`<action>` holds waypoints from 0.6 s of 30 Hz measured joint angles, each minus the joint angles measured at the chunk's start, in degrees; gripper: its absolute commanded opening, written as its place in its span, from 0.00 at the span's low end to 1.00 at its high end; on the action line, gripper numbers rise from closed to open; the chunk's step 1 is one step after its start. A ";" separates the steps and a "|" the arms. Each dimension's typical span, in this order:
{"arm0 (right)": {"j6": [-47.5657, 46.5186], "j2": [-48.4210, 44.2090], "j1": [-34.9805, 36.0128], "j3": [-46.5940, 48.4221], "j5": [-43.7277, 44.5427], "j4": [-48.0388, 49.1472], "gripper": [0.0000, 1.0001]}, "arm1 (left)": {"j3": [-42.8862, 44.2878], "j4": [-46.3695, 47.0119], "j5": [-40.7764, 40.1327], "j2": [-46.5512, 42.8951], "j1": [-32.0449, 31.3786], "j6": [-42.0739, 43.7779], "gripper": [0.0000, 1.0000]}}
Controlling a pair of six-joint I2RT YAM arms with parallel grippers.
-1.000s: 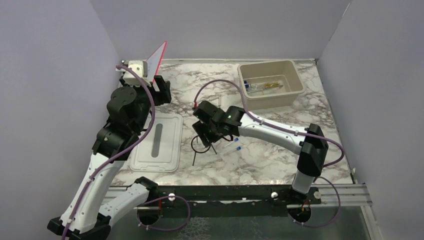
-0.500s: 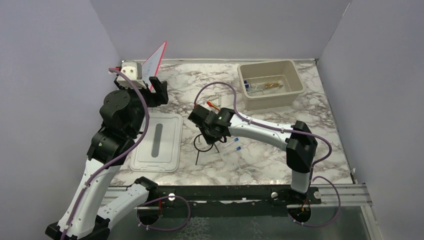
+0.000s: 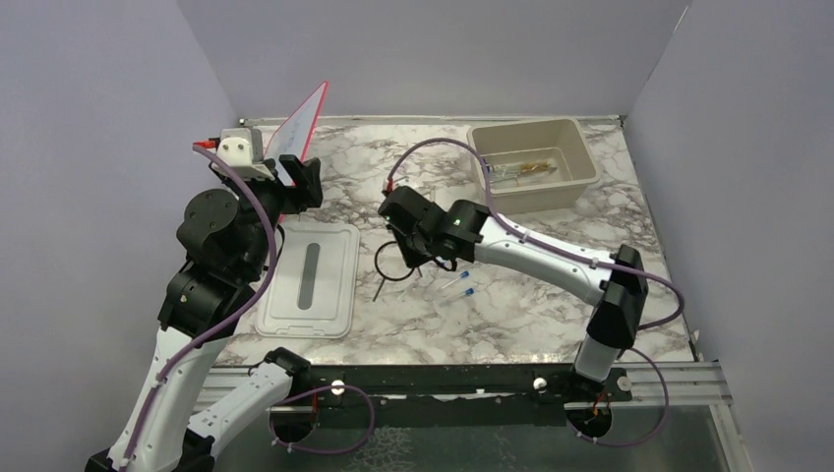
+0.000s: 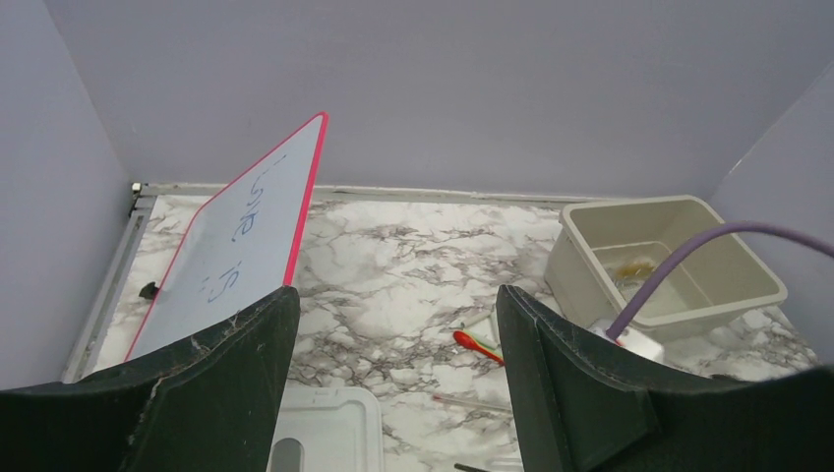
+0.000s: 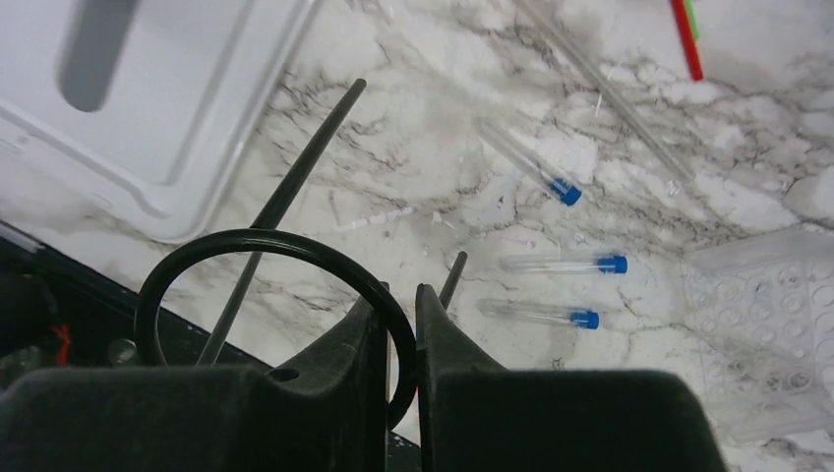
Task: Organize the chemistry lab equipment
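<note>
Right gripper (image 5: 400, 307) pinching black wire ring (image 5: 258, 236) at its rim, over the counter (image 5: 413, 98) between slotted lid (image 5: 197, 98) and blue-capped tubes (image 5: 556, 264). Left gripper (image 4: 393, 295) spread, empty. Step looks like the ring pick; next probably carry to beige tub (image 3: 536, 202), legs clearing its wall

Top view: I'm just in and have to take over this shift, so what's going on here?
The right gripper is shut on the rim of the black wire ring, beside the lid. The left gripper is open and empty, raised near the board. Three blue-capped tubes and a red stick lie loose on the table; the tub at the far right holds a few items.
</note>
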 measured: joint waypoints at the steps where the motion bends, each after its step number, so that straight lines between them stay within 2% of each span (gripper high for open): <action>1: -0.48 -0.96 -0.31 0.74 -0.02 0.17 0.01 | 0.00 -0.02 0.00 0.00 0.00 -0.02 0.76; 5: -2.71 -4.61 -2.38 4.07 -0.63 1.68 0.01 | 0.00 -0.04 0.02 -0.02 0.00 -0.33 0.76; 8: -5.07 -6.40 -6.80 5.70 -0.87 2.43 0.01 | -0.04 -0.07 0.04 -0.02 0.00 -0.74 0.76; 18: -14.27 -7.82 -32.83 11.08 -5.88 2.82 0.01 | -4.59 1.66 3.78 0.48 0.02 -4.50 0.76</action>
